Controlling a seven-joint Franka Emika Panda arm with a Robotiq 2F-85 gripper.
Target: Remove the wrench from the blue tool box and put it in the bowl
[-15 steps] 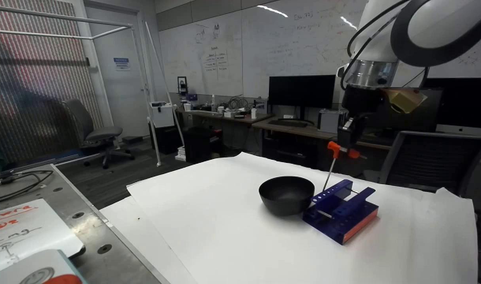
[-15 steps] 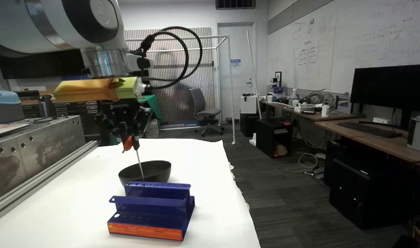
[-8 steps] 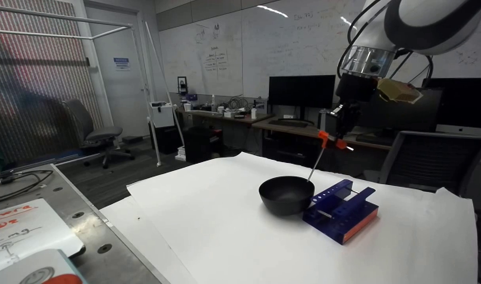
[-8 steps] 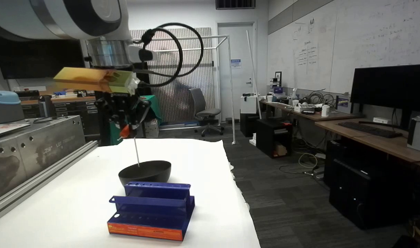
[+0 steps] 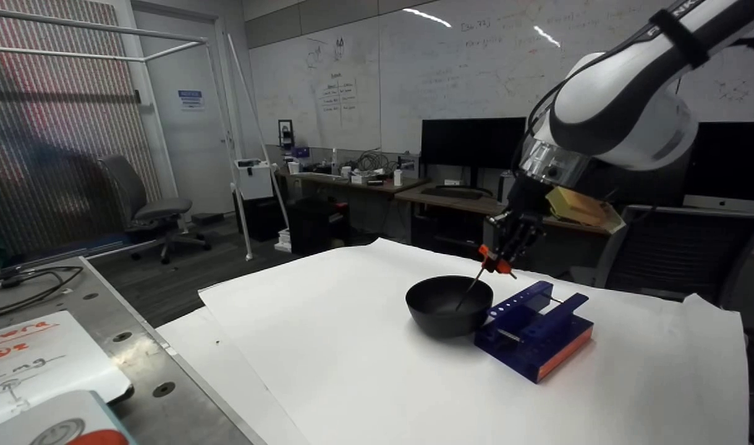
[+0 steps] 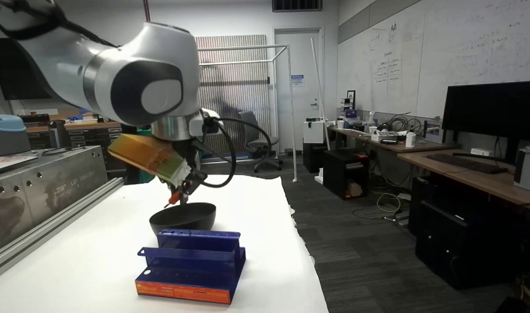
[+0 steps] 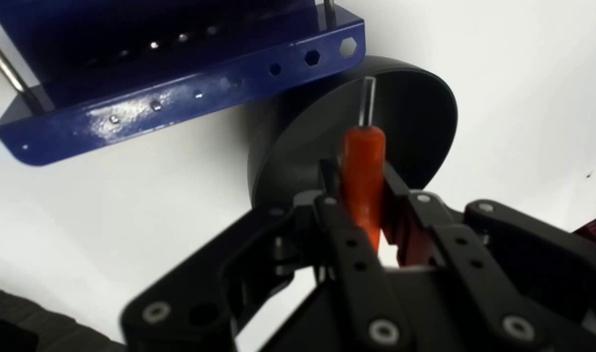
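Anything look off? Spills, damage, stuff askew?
The bowl: its rim slopes in an exterior view, lower at picture left, so it looks tipped; can't tell whether it leans or is shaped that way. The wrench slants from the gripper, but that fits the task. No spill or damage shows.

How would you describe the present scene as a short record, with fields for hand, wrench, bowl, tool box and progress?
hand: closed on the red-orange handle of the wrench
wrench: out of the tool box; shaft slants down over the opening of the bowl, tip contact unclear
bowl: black, on the white sheet, beside the tool box
tool box: dark blue, orange label along one edge
progress: wrench removed, not yet released
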